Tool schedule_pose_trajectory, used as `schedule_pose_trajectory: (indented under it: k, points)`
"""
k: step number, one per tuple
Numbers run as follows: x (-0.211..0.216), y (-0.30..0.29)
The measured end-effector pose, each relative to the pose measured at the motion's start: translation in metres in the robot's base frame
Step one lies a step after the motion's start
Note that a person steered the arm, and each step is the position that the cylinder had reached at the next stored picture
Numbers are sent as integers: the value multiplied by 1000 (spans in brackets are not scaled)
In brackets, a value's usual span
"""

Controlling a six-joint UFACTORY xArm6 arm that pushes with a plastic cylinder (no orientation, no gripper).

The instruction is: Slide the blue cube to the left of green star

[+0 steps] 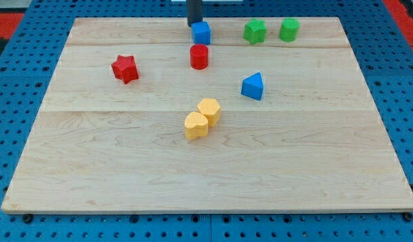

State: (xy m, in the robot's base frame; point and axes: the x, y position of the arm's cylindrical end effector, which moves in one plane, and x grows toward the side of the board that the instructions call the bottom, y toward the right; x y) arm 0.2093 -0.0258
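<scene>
The blue cube sits near the view's top edge of the wooden board, a little left of centre. My tip rests just at its upper left corner, touching or nearly touching it. The green star lies to the right of the cube, with a gap of about two cubes' width between them. The rod comes down from the view's top.
A green cylinder-like block is right of the star. A red cylinder lies just below the cube. A red star is at left, a blue triangular block at centre right, two yellow blocks in the middle.
</scene>
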Motion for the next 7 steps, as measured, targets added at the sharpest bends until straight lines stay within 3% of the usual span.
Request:
schedule_pose_trajectory:
  k: [2, 7]
  points:
    - [34, -41]
    - [35, 11]
